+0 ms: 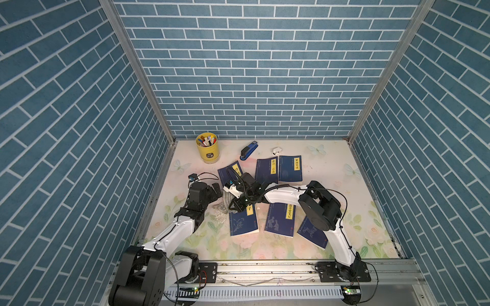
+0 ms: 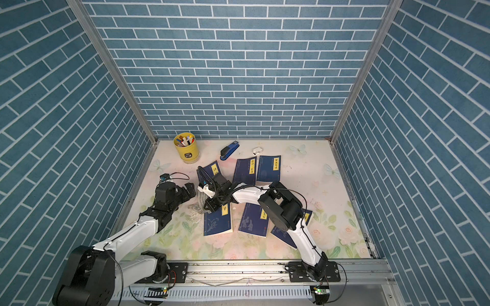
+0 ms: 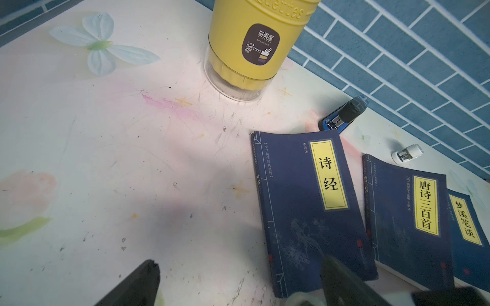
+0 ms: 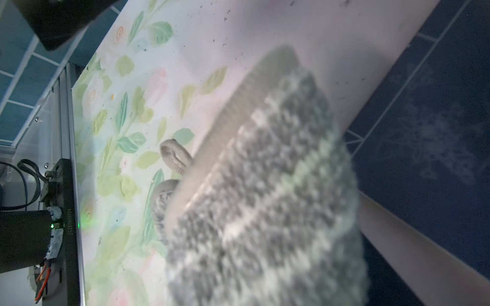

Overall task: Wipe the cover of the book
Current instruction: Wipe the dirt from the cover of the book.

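- Six dark-blue books lie flat on the table point(image 1: 344, 190). We take the near-left book point(image 1: 242, 222) as the one in hand, because the cloth sits at its far corner. Most of its cover lies bare toward the front rail.
- The grey-and-white cloth point(image 1: 226, 203) is bunched and rests on the table just beside that book point(image 4: 437, 132). In the right wrist view it fills the frame point(image 4: 265, 185), blurred and close.
- The right gripper point(image 1: 234, 205) is clamped tight on the cloth. Its fingertips are hidden under the wrist in both top views.
- To wipe well, we would carry the cloth fully onto the cover first. We would lower it until the bunch flattens, then draw long strokes toward the rail along the book's length. Light pressure matters, since a thin paperback will likely slide or spin.
- The left gripper point(image 1: 216, 191) stands spread wide and empty just beside the cloth. We could press it on a cover corner to pin the book.
- Another book point(image 3: 305, 201) lies just behind, so we should keep our strokes off it.
- The yellow pen pot point(image 1: 207, 147) and the stapler point(image 1: 249, 150) stand well apart, near the back wall.
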Robot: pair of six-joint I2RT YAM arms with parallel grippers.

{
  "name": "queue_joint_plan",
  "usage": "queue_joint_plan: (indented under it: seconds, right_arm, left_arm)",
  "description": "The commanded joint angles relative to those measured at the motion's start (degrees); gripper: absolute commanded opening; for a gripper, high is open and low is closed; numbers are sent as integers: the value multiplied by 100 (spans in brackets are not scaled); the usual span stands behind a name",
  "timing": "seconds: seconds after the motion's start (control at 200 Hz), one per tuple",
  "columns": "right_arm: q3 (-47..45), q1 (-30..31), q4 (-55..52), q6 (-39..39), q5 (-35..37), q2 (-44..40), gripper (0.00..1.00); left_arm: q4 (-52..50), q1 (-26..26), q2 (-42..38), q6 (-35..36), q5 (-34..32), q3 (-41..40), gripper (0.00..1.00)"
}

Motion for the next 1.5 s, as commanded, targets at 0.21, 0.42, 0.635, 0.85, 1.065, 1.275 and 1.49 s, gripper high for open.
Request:
queue_joint_plan:
  seconds: [0.21,0.42,0.635,0.85,1.065,1.275,1.49]
  right_arm:
    - [-1855,623,-883,58,175,-896,0]
    - [-1863,575,-743,-67,366,-816,0]
    - [-797,-134,-875,-72,928,-169,0]
    - [-564,-327,-1009,-191,825,-83,0]
    - [-1776,197,-996,-28,567,-853,0]
    - [-2798,543,-663,550,762,-1554,0]
    - [-1923,-42,-647,411,1415,-821,0]
  left_arm:
    - [159,30,142,30,48,16,100]
    - [143,29,182,36,84,54,100]
    - [56,29,22,39,107,-5,100]
    - [-86,29,34,121,145,77,100]
    - [41,28,138,177,266,15,100]
    - [17,28,320,340,313,86,100]
    - [71,28,526,351,414,187,100]
